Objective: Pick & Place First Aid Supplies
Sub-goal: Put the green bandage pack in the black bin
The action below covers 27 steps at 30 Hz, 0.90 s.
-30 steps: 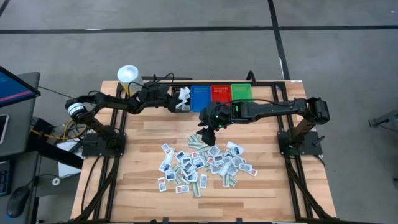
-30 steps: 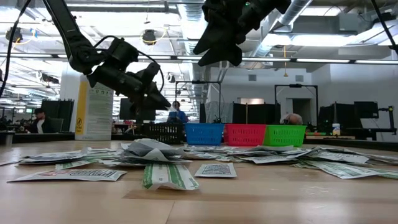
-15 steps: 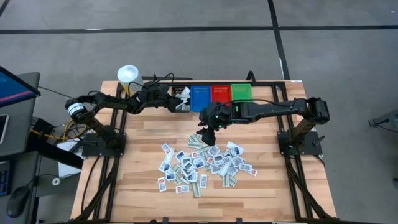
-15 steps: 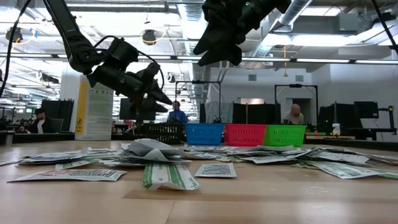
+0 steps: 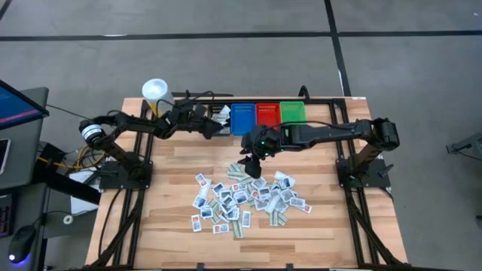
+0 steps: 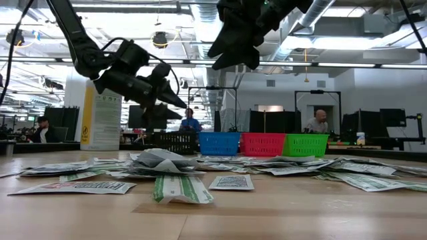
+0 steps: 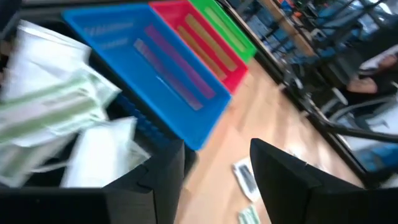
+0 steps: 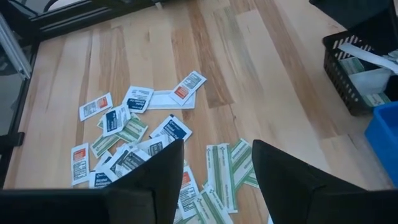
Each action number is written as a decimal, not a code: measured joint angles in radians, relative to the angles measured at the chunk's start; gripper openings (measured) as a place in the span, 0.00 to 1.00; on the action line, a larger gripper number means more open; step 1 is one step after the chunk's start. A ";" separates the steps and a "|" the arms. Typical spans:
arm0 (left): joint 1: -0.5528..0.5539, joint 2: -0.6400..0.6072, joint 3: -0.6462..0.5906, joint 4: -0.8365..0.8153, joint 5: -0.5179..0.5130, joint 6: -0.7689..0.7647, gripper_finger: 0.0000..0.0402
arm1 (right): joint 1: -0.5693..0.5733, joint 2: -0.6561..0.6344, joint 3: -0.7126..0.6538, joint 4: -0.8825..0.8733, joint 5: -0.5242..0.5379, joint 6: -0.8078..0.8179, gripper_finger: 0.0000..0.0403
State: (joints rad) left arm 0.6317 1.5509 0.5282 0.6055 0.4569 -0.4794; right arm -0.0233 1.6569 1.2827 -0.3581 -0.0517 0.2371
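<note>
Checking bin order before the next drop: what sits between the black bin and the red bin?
The blue bin stands between the black bin and the red bin, side by side in one row; the high view shows it.

Four bins (image 5: pixel 256 114); one tub (image 5: pixel 154 90); dozens of packets (image 5: pixel 245 197); two arms (image 5: pixel 324 133).

First aid packets (image 5: pixel 245 197) – small flat white, blue/red/green marks – loosely piled just below right gripper (image 5: pixel 251 162); few in black bin (image 5: pixel 219 117)

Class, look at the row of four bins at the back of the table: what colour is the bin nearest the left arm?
Black bin, seen best in the low view.
</note>
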 joint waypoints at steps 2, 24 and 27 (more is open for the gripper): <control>-0.018 0.000 0.000 0.000 0.020 -0.001 0.45 | 0.008 0.000 0.000 0.000 0.000 0.000 0.46; -0.398 -0.250 0.000 0.001 -0.098 0.212 0.34 | 0.072 0.000 0.000 -0.123 0.058 -0.077 0.42; -0.455 -0.294 0.000 -0.008 -0.138 0.214 0.32 | 0.088 0.000 0.000 -0.133 0.107 -0.098 0.41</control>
State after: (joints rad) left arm 0.1766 1.2569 0.5278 0.5976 0.3188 -0.2657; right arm 0.0645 1.6573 1.2827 -0.4907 0.0554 0.1392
